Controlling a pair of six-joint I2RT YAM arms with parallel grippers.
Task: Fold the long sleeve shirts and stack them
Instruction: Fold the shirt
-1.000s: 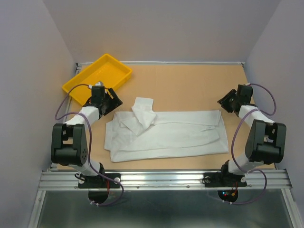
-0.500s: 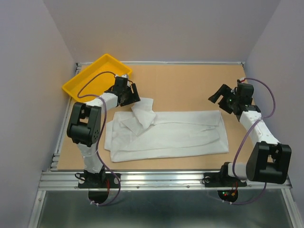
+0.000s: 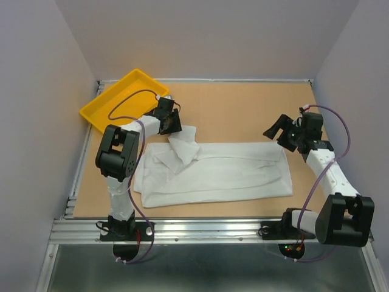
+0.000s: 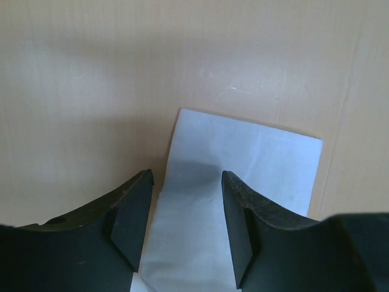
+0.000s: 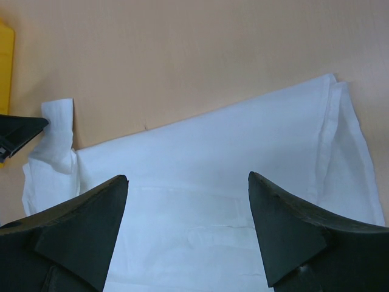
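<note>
**Item:** long sleeve shirt (image 3: 219,173), white, one in view.

**Location:** centre of the overhead frame, lying across the table (image 3: 243,103) as a long band already doubled lengthwise. Sleeve end (image 3: 184,135) turned up over the band at its upper left, with the cuff strip (image 4: 243,164) flat on bare table.

**Left gripper (image 3: 172,123):**
- Drawn back beside the yellow tray (image 3: 115,97) a second ago, now reached in to the sleeve end.
- Fingers (image 4: 130,213) apart in the wrist view, one just off the strip's left edge and the other over the cloth.
- Nothing pinched as far as can be seen.

**Right gripper (image 3: 281,129):**
- Already at the right end of the band a second ago, now raised higher above it.
- Fingers (image 5: 91,231) spread wide, holding nothing and clear of the cloth.

**Shirt condition:** same lay as a second ago, with no new fold made in that time.

**Assessment:**
- Only the left approach made, grasps not yet taken.
- Left side probably about to close on the cuff, to bring the stray sleeve in over the band.
- Right side still high above the hem end, likely for a cross fold.
- Folding roughly midway.
- Stacking not begun.

**Risk:** thin fabric, so easy to pinch one layer only or drag the band askew.
</note>
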